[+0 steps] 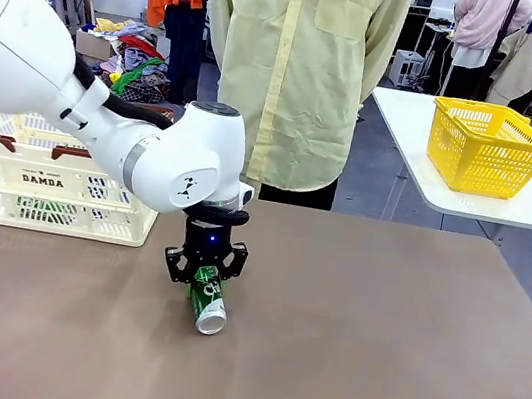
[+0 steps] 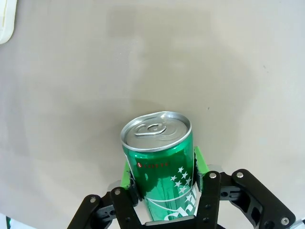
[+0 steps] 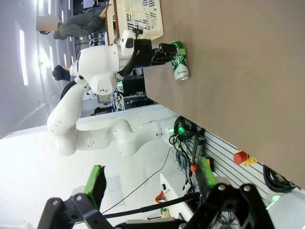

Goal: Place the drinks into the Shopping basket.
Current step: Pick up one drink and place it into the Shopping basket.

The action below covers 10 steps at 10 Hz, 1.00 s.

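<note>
A green can (image 1: 207, 302) with white lettering lies on its side on the brown table, silver bottom toward the robot's side. My left gripper (image 1: 202, 286) reaches down over it from the left. In the left wrist view the green pads (image 2: 198, 162) press both sides of the can (image 2: 159, 157), so the left gripper (image 2: 162, 174) is shut on it. The cream Shopping basket (image 1: 12, 141) marked "DAMDA" stands at the table's far left, just left of the can. My right gripper (image 3: 150, 183) is open and empty, well away from the table; its view shows the can (image 3: 178, 67) and basket (image 3: 138, 16) far off.
A person in a pale yellow shirt (image 1: 298, 63) stands at the table's far edge, right behind the can. A yellow mesh basket (image 1: 487, 144) sits on a separate white table at the back right. The brown tabletop (image 1: 372, 358) stretches bare to the right of the can.
</note>
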Available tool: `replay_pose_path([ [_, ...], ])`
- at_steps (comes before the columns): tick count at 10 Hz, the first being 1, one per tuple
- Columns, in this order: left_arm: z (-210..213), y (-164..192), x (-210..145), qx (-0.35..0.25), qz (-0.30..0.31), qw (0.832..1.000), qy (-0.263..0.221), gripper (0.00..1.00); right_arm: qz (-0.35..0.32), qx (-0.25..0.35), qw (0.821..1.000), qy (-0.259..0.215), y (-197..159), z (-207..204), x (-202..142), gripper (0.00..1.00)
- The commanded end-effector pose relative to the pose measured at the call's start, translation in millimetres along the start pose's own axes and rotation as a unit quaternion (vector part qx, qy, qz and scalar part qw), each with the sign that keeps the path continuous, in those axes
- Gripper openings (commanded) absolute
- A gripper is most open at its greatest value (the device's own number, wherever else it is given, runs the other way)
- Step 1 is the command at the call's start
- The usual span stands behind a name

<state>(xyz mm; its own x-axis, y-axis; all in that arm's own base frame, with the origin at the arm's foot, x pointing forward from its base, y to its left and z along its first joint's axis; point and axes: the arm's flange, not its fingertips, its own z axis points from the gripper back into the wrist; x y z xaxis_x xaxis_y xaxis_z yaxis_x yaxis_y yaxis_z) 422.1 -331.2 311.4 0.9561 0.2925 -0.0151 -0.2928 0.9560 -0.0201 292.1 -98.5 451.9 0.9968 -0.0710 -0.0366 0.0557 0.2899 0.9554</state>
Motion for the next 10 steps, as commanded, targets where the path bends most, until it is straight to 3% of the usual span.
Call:
replay_pose_path([
  [1, 1.2, 0.8, 3.6, -0.003, -0.013, 1.0, 0.006, 0.0, -0.008, 0.009, 1.0, -0.001, 5.7, 2.8, 1.2, 1.0],
  [3, 58.0, 7.9, -0.6, -0.019, -0.088, 0.996, 0.006, 0.0, -0.008, 0.009, 1.0, -0.001, 5.7, 2.8, 1.2, 1.0],
  [5, 145.2, 22.2, 7.7, -0.022, -0.134, 0.991, -0.015, 0.0, -0.008, 0.009, 1.0, -0.001, 5.7, 2.8, 1.2, 1.0],
  [7, 214.3, 39.0, 26.8, -0.036, -0.239, 0.97, -0.011, 0.0, -0.008, 0.009, 1.0, -0.001, 5.7, 2.8, 1.2, 1.0],
  [10, 260.7, 89.3, 70.1, 0.053, -0.293, 0.95, -0.099, 0.0, -0.008, 0.009, 1.0, -0.001, 5.7, 2.8, 1.2, 1.0],
])
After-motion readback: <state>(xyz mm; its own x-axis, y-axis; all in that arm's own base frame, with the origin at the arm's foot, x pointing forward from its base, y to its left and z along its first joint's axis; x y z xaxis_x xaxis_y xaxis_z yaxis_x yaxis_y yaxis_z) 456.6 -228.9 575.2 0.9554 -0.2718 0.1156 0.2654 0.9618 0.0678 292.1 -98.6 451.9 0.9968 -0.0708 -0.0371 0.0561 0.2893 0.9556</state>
